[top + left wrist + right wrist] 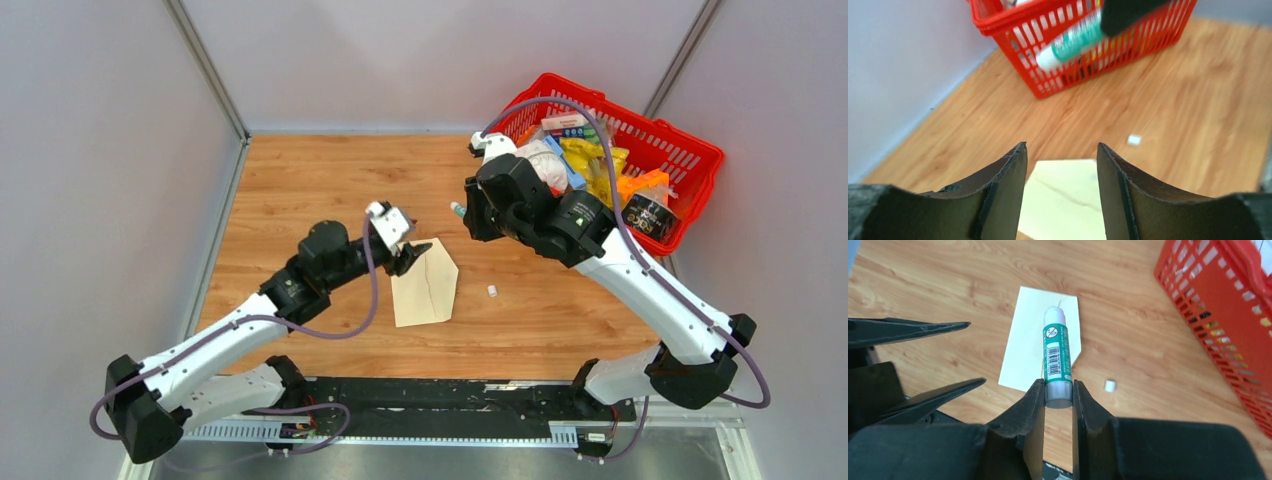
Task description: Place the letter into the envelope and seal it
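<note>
The cream envelope (425, 287) lies flat on the wooden table with its pointed flap to the right. It also shows in the left wrist view (1063, 200) and the right wrist view (1028, 340). The pinkish-beige letter is not in view. My left gripper (414, 251) is open and empty high above the envelope's far left corner (1061, 147). My right gripper (465, 211) is shut on the base of a green and white glue stick (1057, 352), held in the air above the envelope (1058, 385), its white tip pointing away from the jaws.
A red basket (690, 150) full of packets stands at the back right. It also shows in the left wrist view (1048, 65) and the right wrist view (1218, 305). A small white cap (492, 291) lies on the table right of the envelope.
</note>
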